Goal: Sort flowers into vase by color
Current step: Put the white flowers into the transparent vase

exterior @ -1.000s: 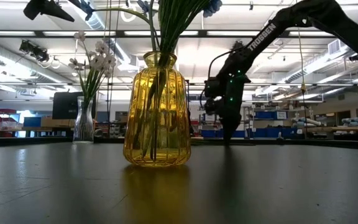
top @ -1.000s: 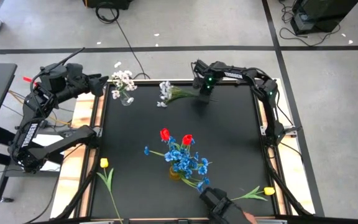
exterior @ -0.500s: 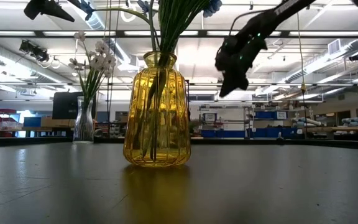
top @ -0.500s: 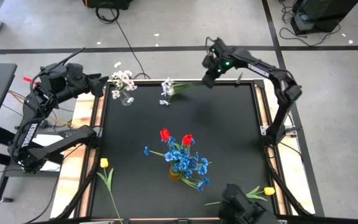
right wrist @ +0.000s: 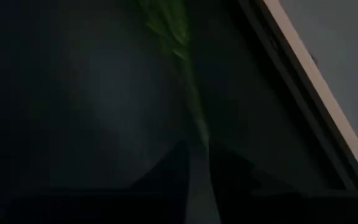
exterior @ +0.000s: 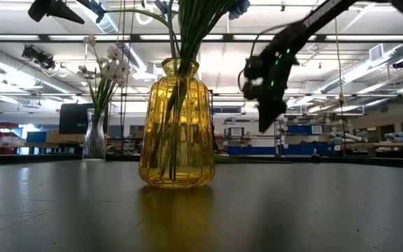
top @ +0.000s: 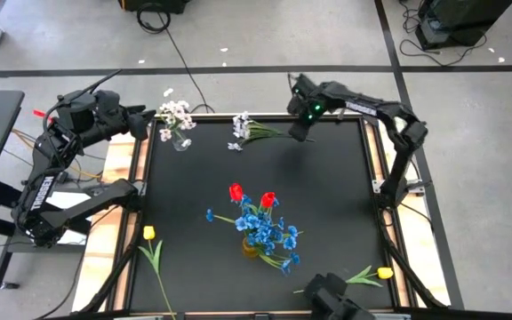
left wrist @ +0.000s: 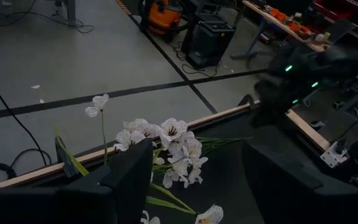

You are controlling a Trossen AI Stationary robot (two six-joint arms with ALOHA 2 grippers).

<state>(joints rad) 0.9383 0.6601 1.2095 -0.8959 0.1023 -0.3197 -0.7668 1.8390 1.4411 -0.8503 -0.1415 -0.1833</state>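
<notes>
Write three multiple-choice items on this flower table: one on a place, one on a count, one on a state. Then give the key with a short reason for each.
1. Where does the loose white spray lie?
A. at the table's far edge, near the right gripper
B. inside the yellow vase
C. on the floor

2. How many red tulips stand in the yellow vase?
A. none
B. two
C. four

3. How do the left gripper fingers stand?
A. clamped on a stem
B. open, holding nothing
C. out of sight

Key: A, the high view shows it on the black top by that gripper; B, two red heads show above the blue sprays; C is wrong and B right, a wide empty gap shows.
</notes>
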